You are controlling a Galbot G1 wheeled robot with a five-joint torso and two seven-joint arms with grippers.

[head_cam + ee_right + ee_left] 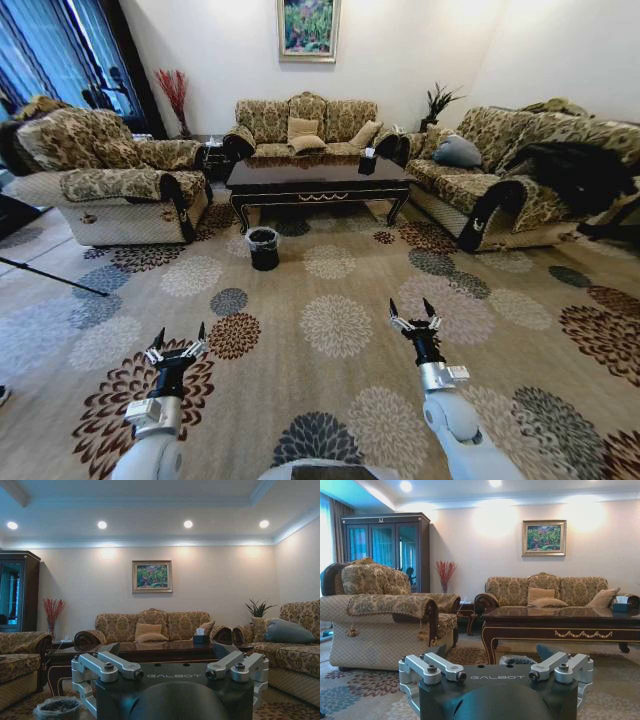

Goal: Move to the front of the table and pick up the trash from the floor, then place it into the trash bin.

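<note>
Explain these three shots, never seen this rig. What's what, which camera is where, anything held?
It is a wheeled robot with two arms, in a living room. The wide shot comes from a camera on its head, looking down at the carpet. The left hand and the right hand both reach forward, open and holding nothing. The other two shots come from cameras on each wrist, looking over the hand toward the sofas. Ahead stands a dark wooden table with a small black tissue box on it. On the floor before its left corner is a small black trash bin with a grey liner. I cannot make out any trash on the patterned carpet.
</note>
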